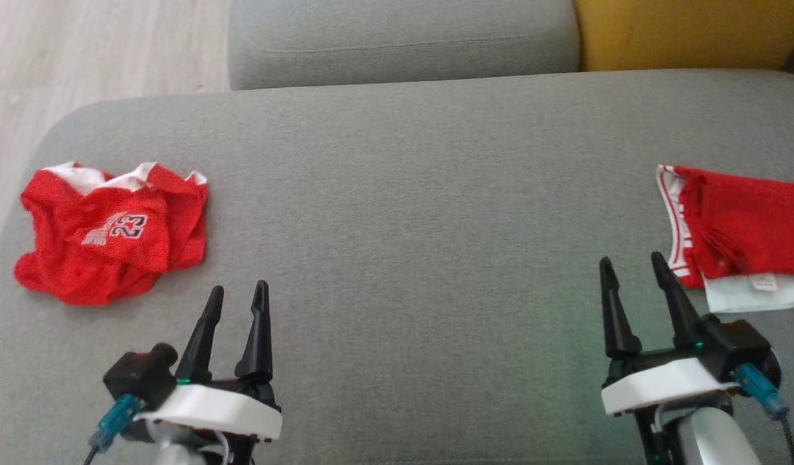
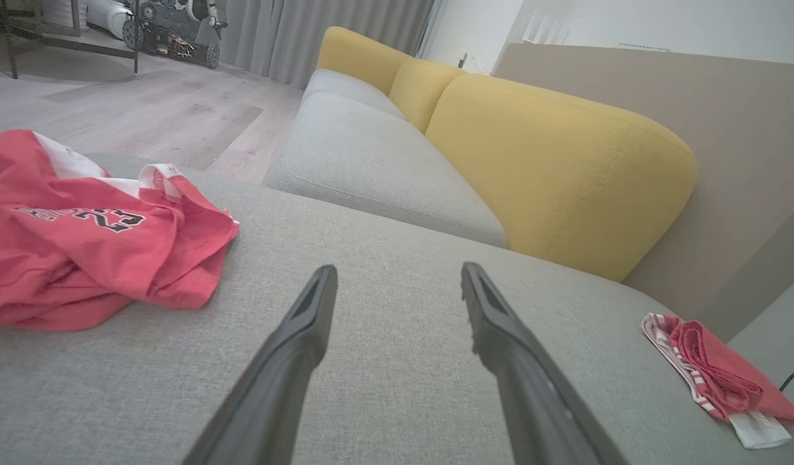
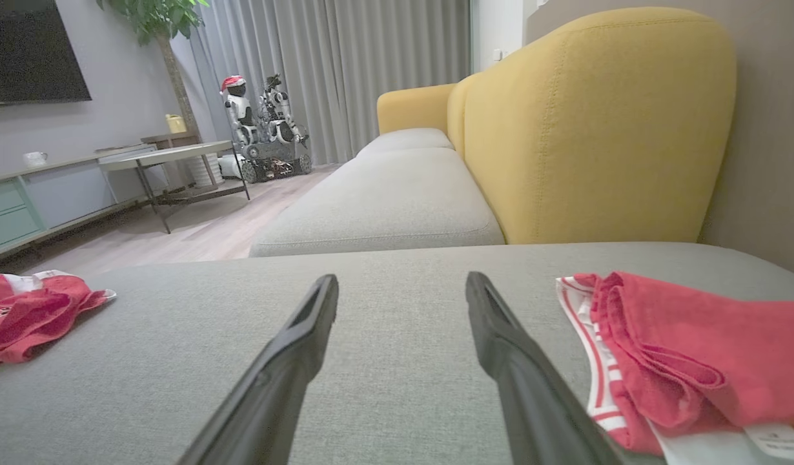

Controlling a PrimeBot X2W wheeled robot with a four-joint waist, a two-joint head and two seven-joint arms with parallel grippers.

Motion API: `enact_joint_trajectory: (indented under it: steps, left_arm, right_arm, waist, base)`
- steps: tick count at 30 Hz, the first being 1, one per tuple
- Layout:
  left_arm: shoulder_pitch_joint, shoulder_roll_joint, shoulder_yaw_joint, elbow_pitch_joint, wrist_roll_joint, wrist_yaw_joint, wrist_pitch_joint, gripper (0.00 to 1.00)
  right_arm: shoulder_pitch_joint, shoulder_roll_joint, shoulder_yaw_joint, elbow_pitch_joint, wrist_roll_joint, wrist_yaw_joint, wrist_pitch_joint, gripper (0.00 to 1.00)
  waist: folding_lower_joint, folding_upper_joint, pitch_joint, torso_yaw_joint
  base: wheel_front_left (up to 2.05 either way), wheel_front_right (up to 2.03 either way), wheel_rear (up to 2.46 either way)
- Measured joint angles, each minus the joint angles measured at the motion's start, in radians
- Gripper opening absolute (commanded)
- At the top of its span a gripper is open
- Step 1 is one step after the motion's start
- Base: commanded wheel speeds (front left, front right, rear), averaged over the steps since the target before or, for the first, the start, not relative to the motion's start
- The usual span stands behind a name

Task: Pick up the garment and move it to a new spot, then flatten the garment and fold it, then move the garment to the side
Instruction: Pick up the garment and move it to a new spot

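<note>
A crumpled red jersey garment with white trim and the number 23 lies at the left end of the grey sofa seat; I also see it in the left wrist view and the right wrist view. A second red garment, folded, with white striped trim and a white tag, lies at the right edge. My left gripper hovers open just right of and below the crumpled jersey, holding nothing. My right gripper stands open and empty just left of the folded garment.
Another grey seat cushion adjoins at the back, with yellow backrests to the right. Wooden floor lies beyond the seat's left rounded edge. A low table and another robot stand far across the room.
</note>
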Motion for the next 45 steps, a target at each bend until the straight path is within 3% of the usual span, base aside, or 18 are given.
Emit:
enact_joint_trajectory:
  steps: [9,28,39,45]
  left_arm:
    - [-0.004,0.0,0.011,-0.01,-0.001,0.005,0.0,1.0]
    - [-0.004,0.0,0.083,-0.006,-0.01,0.007,0.0,1.0]
    - [-0.017,-0.001,0.108,0.011,0.013,-0.001,0.0,1.0]
    - [-0.159,0.002,0.111,0.123,0.105,0.007,0.0,1.0]
  right_arm:
    - [0.0,0.0,0.057,-0.002,0.011,0.0,0.0,1.0]
    - [0.0,0.0,0.149,0.012,0.026,0.0,0.0,1.0]
    - [-0.002,0.0,0.166,0.01,0.026,0.0,0.005,1.0]
    - [-0.008,0.0,0.162,-0.02,-0.001,0.0,0.031,1.0]
  waist:
    - [0.0,0.0,-0.002,0.095]
    - [0.0,0.0,-0.004,0.438]
    - [0.0,0.0,0.019,0.433]
    - [0.0,0.0,0.065,0.4]
  base:
    - [0.0,0.0,0.0]
    - [0.0,0.0,0.0]
    - [0.0,0.0,0.0]
    - [0.0,0.0,0.0]
